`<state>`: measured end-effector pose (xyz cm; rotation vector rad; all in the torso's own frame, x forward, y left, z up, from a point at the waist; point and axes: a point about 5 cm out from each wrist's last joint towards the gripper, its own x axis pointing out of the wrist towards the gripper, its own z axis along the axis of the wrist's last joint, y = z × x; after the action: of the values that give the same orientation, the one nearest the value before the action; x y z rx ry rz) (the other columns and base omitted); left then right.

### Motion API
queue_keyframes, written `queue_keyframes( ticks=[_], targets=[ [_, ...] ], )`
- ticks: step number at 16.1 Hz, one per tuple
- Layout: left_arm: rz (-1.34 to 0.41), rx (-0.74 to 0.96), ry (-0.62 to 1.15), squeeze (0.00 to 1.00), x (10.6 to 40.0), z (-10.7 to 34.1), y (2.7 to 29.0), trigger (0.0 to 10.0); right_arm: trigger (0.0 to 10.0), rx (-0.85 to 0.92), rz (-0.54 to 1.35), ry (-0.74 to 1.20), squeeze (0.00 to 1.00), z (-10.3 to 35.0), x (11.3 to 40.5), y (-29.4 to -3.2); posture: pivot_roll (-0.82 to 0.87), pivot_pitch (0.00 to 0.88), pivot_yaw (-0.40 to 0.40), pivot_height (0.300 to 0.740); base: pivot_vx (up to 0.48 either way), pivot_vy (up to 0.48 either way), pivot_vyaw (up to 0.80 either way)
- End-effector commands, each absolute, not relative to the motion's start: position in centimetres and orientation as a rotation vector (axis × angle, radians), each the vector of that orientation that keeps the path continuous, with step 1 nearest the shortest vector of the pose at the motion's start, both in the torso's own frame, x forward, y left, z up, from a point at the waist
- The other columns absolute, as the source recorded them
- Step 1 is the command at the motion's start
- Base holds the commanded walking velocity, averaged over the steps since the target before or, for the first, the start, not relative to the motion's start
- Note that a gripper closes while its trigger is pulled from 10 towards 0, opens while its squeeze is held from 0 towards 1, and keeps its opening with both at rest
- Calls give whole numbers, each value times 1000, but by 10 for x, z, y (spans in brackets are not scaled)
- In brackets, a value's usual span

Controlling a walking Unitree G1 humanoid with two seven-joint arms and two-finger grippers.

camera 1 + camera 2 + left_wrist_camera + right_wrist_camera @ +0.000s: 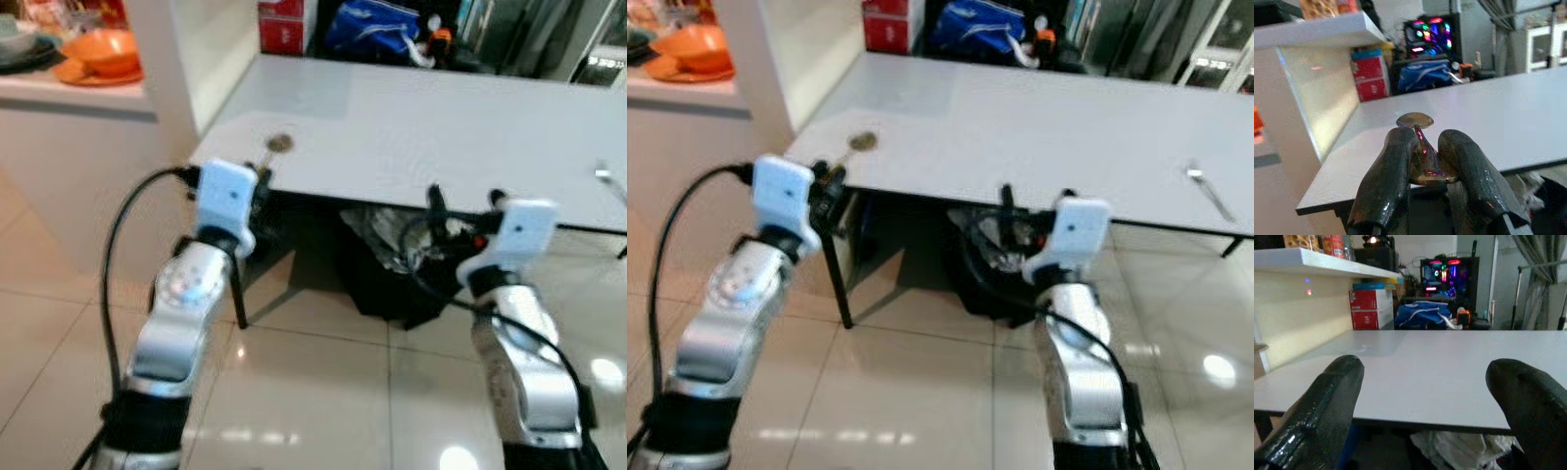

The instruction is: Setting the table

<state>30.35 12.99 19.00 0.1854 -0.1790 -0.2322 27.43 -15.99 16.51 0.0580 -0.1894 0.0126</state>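
Observation:
A metal spoon (pixel 1414 119) lies out over the near left corner of the white table (pixel 441 127), its bowl (pixel 279 144) held well above the top. My left gripper (pixel 1422 142) is shut on the spoon's handle and sits at the table's front edge (pixel 263 176). My right gripper (pixel 465 201) is open and holds nothing. It is level with the table's front edge near the middle, its fingers (pixel 1334 396) wide apart. A fork (pixel 1208 191) lies on the table at the far right.
A black bin with crumpled plastic (pixel 392 264) stands under the table. The black table leg (pixel 238 294) is by my left arm. A white counter on the left holds orange dishes (pixel 98 54). Red boxes (pixel 284 24) and a blue bag (pixel 377 24) lie beyond the table.

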Motion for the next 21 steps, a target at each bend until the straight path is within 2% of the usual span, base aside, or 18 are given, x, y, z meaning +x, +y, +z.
queue_keyframes(
  ticks=[1,8,9,12,13,17,18,19,20,21],
  targets=[
    [-247,186,-196,0,304,194,125,10000,10000,48,1,-201,0,168,274,-165,80,0,19,740,0,-480,0],
    [-264,191,-203,0,306,195,122,10000,10000,53,-7,-204,0,168,273,-165,76,0,28,740,0,-480,0],
    [-265,189,-203,0,306,195,122,10000,10000,128,39,-246,1000,172,270,-164,77,0,27,740,0,-480,0],
    [-263,196,-214,0,306,196,121,10000,10000,86,20,-205,1000,168,271,-164,76,0,29,740,0,-367,0],
    [-237,180,-201,0,307,195,122,10000,10000,65,1,-188,0,166,273,-165,76,0,29,740,0,0,0],
    [-267,206,-215,0,310,196,120,10000,10000,57,-15,-173,0,163,274,-167,70,0,34,740,0,0,0],
    [-284,196,-223,0,310,198,118,8078,10000,77,-32,-170,0,163,274,-170,69,0,32,740,0,0,0],
    [-292,190,-226,0,310,198,116,2627,10000,82,-39,-169,0,163,274,-172,69,0,32,740,285,0,0],
    [-292,190,-227,0,310,199,116,2627,10000,77,-39,-170,0,163,274,-172,69,0,32,740,285,0,0],
    [-289,189,-223,0,310,198,116,3059,10000,72,-39,-171,0,164,275,-172,69,0,32,740,274,0,0]
  ],
)
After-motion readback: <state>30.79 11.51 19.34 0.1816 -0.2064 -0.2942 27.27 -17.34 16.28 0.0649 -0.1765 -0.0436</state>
